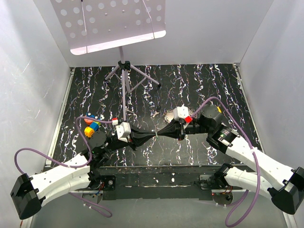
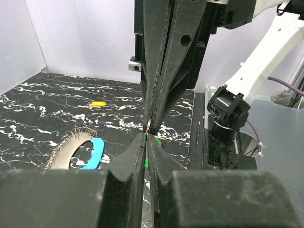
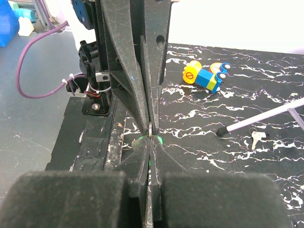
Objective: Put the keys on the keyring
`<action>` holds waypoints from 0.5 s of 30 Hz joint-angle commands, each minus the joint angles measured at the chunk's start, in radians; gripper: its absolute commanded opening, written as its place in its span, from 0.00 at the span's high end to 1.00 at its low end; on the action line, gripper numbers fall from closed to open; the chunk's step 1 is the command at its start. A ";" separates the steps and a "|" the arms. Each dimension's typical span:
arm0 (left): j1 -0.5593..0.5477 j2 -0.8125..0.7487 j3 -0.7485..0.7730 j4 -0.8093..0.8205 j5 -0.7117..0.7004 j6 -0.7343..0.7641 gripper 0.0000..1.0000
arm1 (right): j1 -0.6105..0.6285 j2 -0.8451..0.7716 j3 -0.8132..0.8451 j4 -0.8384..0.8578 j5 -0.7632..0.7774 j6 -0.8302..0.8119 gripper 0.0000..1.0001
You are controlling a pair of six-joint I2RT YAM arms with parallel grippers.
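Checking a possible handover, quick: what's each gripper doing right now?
Left gripper: shut, tips touching the green key; whether it actually grips it cannot be told.
Right gripper: shut, tips at the same key; grip likewise unclear.

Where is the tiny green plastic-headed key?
In both wrist views, the tiny green-headed key sits centrally, where the left end effector and right end effector meet.

Black white-veined tabletop (image 1: 199,85), tripod stand (image 1: 124,64), toy blocks (image 1: 91,126), beige wire-edged object with light-blue strip, small silver key (image 3: 257,137)
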 commanded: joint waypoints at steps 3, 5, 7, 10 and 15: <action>0.002 -0.002 0.003 0.027 0.007 -0.004 0.96 | -0.001 0.001 0.039 0.031 -0.026 -0.004 0.99; 0.002 -0.001 0.005 0.027 0.008 -0.004 0.96 | -0.002 0.001 0.039 0.028 -0.027 -0.008 0.99; 0.000 -0.001 0.005 0.029 0.010 -0.005 0.96 | -0.002 0.003 0.039 0.025 -0.027 -0.008 0.99; 0.002 -0.001 0.006 0.027 0.012 -0.004 0.98 | -0.002 0.003 0.039 0.017 -0.032 -0.016 0.99; 0.002 -0.002 0.008 0.026 0.013 -0.005 1.00 | -0.002 0.004 0.039 0.009 -0.030 -0.022 0.99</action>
